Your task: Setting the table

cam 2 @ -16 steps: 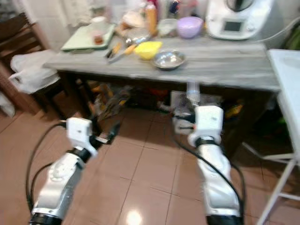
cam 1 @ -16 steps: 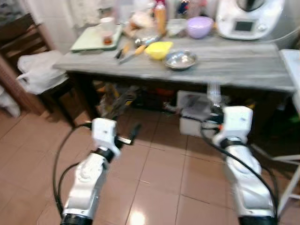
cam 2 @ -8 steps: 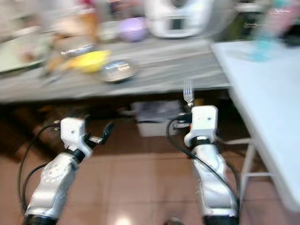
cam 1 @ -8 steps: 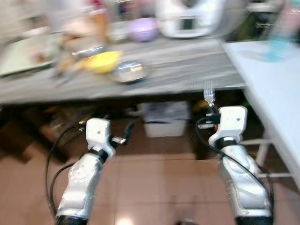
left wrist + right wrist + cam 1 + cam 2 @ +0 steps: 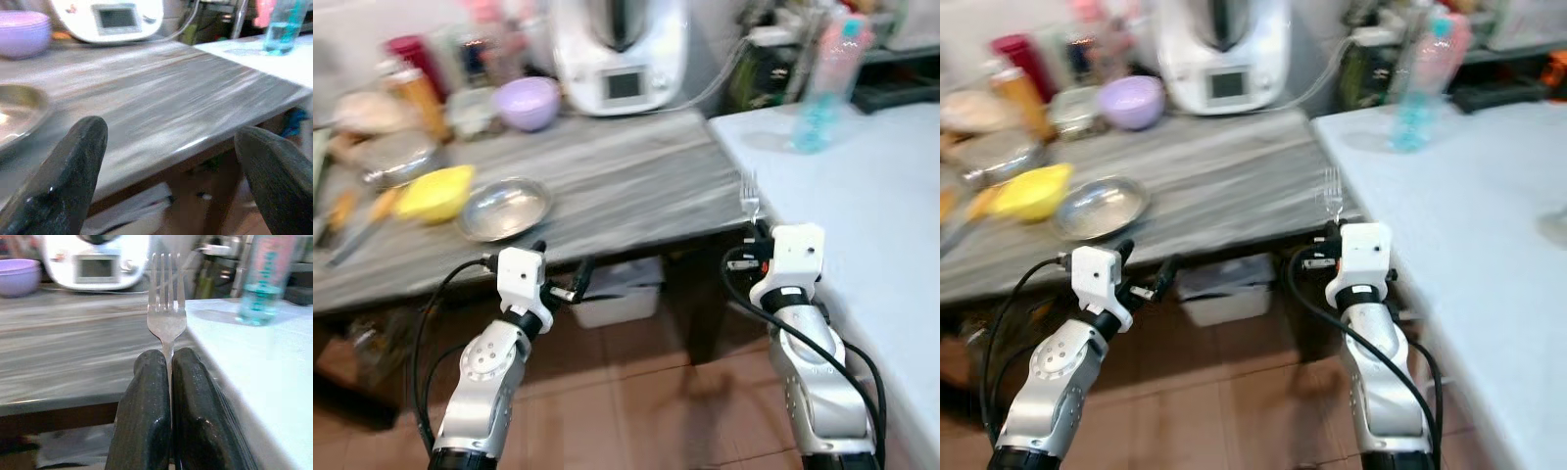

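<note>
Right wrist view: right gripper (image 5: 170, 363) jaws pinch fork (image 5: 167, 313), tines at 12 o'clock. Left gripper (image 5: 161, 161) jaws wide, empty. Advice: keep fork level approaching white table (image 5: 862, 186).

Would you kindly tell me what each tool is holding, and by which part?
The right tool pinches a silver metal fork by its handle, tines forward. The left tool is open, holding nothing.
</note>
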